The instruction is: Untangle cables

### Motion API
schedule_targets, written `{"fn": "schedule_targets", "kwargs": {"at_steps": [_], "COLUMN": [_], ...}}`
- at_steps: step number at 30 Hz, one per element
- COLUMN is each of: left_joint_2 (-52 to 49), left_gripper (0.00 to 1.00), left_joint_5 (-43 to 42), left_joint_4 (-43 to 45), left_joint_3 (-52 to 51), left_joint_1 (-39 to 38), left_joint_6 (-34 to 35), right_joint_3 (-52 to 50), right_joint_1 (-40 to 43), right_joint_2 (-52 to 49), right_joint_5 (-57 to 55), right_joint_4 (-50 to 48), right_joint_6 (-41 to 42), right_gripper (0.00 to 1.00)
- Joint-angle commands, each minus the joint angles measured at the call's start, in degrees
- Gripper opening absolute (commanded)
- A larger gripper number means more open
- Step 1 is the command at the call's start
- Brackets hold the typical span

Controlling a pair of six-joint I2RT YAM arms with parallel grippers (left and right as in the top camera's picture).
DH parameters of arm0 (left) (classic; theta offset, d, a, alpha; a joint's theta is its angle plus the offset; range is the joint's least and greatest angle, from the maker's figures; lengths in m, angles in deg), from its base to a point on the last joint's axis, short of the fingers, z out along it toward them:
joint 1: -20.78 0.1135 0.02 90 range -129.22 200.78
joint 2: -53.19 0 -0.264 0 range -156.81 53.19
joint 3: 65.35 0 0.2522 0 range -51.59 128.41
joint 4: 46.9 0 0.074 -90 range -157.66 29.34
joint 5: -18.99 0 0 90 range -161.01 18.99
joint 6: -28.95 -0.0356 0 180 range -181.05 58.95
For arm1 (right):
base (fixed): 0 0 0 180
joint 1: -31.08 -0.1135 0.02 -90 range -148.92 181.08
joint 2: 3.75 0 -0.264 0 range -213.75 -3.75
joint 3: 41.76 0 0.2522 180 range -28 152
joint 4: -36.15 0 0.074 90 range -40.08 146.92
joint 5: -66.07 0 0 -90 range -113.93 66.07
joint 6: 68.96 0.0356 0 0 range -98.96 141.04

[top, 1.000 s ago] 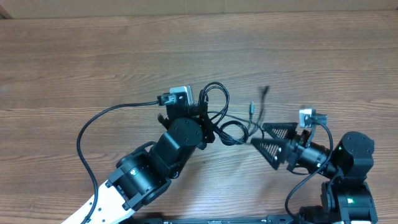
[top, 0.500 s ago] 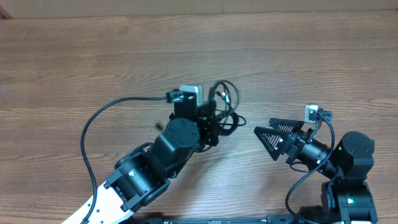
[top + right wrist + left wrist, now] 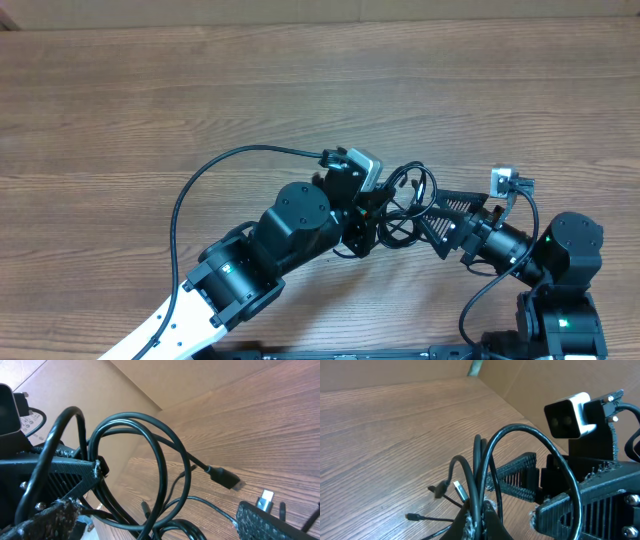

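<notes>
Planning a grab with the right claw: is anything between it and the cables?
Nothing visible blocks it. The left claw, shut on the cables, holds their loops right at the fingertips of the open right claw; only the left claw itself is close.

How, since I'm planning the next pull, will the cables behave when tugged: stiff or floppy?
The cables are probably springy, not limp: their loops arch upright above the shut left gripper. Likely light: one pinch holds the loops up. A loose plug may snag on the open right gripper.
</notes>
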Motion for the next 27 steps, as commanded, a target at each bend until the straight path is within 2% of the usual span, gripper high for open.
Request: {"fn": "schedule_targets", "kwargs": {"at_steps": [1, 7, 10, 19, 27], "left_joint_2": [-0.09, -0.09, -0.09, -1.75, -2.84], "left_gripper": [0.04, 0.04, 0.04, 0.04, 0.04], "left_joint_5": [-0.28, 12.11, 14.84, 14.01, 6.43], "left_joint_4": [1.27, 0.55, -0.20, -3.32, 1.36], "left_joint_3": [0.46, 0.46, 0.46, 0.46, 0.46], "left_joint_1": [0.26, 0.24, 0.24, -0.96, -5.35], "left_joint_6": [-1.49, -0.46, -0.15, -0.28, -5.86], "right_joint_3": [0.81, 0.81, 0.81, 0.81, 0.72], "right_joint_1": [-0.26, -0.26, -0.26, -0.26, -0.26], "right_joint_2": [0.39, 0.39, 0.39, 0.39, 0.39], "right_joint_5": [0.46, 0.48, 0.57, 1.99, -4.50], "right_joint_4": [-0.09, 0.02, 0.02, -1.20, 2.51], "right_joint_6": [0.33, 0.13, 0.15, 0.17, -0.15], "right_gripper": [1.00, 1.00, 1.00, 1.00, 1.00]}}
